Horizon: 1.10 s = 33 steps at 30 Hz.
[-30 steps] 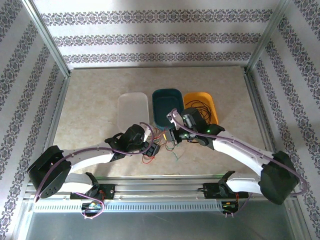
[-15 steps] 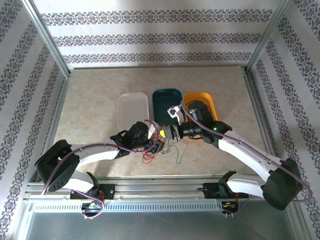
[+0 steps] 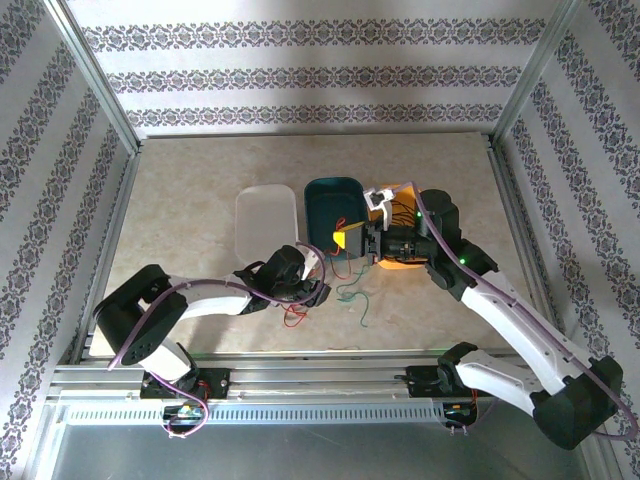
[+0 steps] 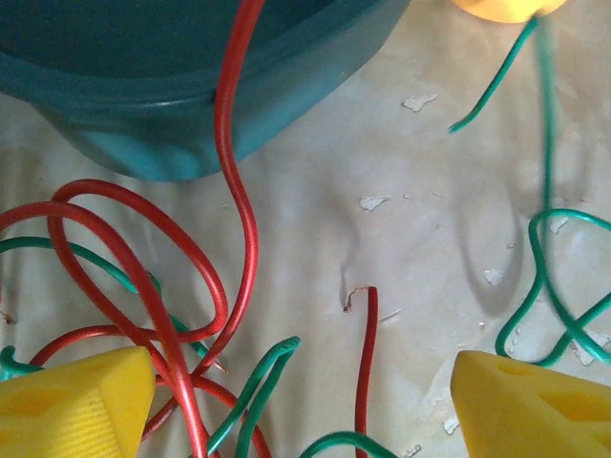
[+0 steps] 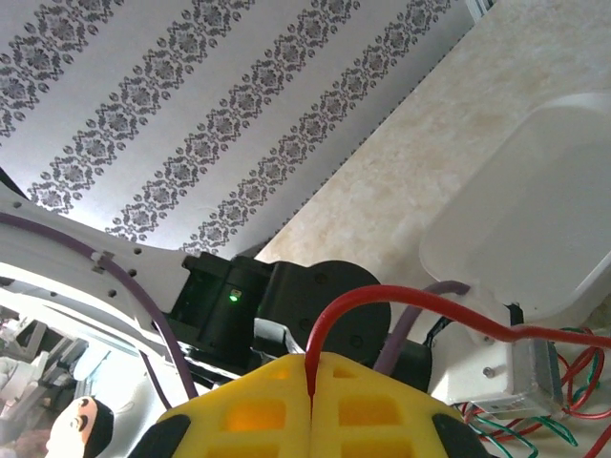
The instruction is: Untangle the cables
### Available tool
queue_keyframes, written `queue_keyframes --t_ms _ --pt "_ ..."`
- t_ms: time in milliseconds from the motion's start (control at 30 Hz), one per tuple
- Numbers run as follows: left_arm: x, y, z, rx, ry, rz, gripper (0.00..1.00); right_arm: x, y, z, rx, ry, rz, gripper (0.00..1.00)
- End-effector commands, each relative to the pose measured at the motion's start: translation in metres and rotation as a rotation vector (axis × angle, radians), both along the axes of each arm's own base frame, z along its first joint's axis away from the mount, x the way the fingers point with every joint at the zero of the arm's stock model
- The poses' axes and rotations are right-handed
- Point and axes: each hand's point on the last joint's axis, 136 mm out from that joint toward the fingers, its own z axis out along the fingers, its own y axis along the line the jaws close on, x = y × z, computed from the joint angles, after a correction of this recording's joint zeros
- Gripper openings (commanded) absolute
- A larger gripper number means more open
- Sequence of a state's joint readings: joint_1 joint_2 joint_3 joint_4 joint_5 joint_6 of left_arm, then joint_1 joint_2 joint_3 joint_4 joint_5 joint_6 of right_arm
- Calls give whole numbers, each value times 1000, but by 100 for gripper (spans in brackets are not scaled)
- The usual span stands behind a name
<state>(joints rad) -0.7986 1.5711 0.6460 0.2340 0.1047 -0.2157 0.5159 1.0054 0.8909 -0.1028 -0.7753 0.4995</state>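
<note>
Left pincer (image 4: 304,405): hung low over the tangle, its yellow fingers (image 4: 76,405) well apart and straddling crossed strands, probably to pin or pick one.
Cables (image 4: 181,377): red and green loops lay knotted on the counter (image 3: 190,200), just in front of the teal tray (image 4: 143,114); a green strand (image 4: 542,277) lay off to the right.
Right pincer (image 5: 310,386): clamped tight on a red cable (image 5: 382,290) and held above the counter, seemingly to draw that strand out of the knot.
Red cable: ran from the clamped tips back toward the tangle, not yet free.
Trays: the white tray (image 5: 535,219), teal tray and orange tray (image 3: 398,263) stood side by side beyond, likely one per colour.
</note>
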Motion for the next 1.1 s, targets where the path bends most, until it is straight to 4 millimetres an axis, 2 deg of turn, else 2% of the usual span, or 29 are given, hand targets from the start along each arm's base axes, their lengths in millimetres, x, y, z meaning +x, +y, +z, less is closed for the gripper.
queue_keyframes --t_ms 0,167,433,600,733,833,967,1067 --pt "5 -12 8 -26 -32 -10 80 3 -8 37 59 -96 -42 0" --pt "4 -1 6 -1 -35 27 80 15 -26 65 62 -215 -184 0" --pt "-4 22 2 36 -34 87 83 21 -63 151 84 -510 -403 0" --pt "-8 29 0 40 -27 101 85 23 -70 188 82 -631 -441 0" --pt "-9 28 1 34 -29 96 89 37 -72 198 49 -681 -479 0" --pt "-9 28 2 30 -32 93 92 51 -72 197 32 -681 -493 0" --pt "-7 23 12 6 -50 84 94 73 -67 180 8 -641 -487 0" --pt "-1 18 28 -27 -81 86 96 93 -63 160 -27 -602 -487 0"
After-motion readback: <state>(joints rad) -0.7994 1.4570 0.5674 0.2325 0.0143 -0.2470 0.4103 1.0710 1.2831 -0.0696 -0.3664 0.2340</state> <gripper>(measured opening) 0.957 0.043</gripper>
